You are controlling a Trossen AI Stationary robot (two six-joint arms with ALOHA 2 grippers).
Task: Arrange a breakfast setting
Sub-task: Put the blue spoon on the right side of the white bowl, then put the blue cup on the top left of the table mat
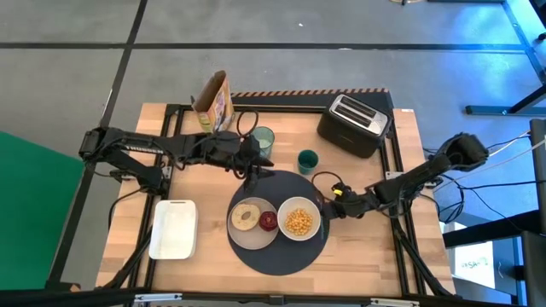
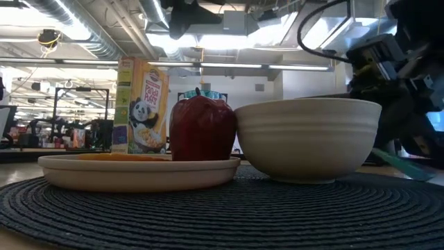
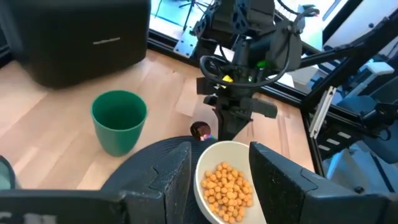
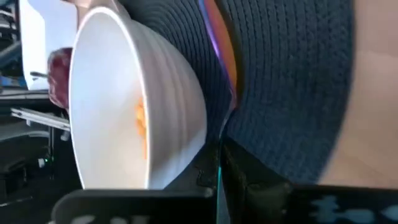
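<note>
The dark-grey mat [image 1: 281, 256] lies at the table's middle near side. On it stand the beige plate [image 1: 243, 234] and, right of it, the white bowl [image 1: 299, 219] with cereal. The dark-green cup [image 1: 307, 159] and the pale-green tumbler [image 1: 263, 139] stand on the wood beyond the mat. My right gripper [image 1: 330, 207] is just right of the bowl, shut on the small spoon [image 4: 219, 43]. My left gripper [image 1: 252, 175] is open and empty above the mat's far edge; it also shows in the left wrist view [image 3: 221, 180]. My right gripper pinches the spoon's thin handle [image 4: 227, 121] between its two shut fingers, reaching slantwise down from the table's right side. The spoon runs on forward from the fingertips, along the bowl's right wall and low over the mat. Whether it touches the mat I cannot tell.
A cereal box [image 1: 213, 102] and a black toaster [image 1: 354, 124] stand at the far edge. A white rectangular tray [image 1: 173, 228] lies near left. A bagel [image 1: 246, 216] and a red fruit [image 1: 269, 222] sit on the plate. Bare wood shows right of the mat.
</note>
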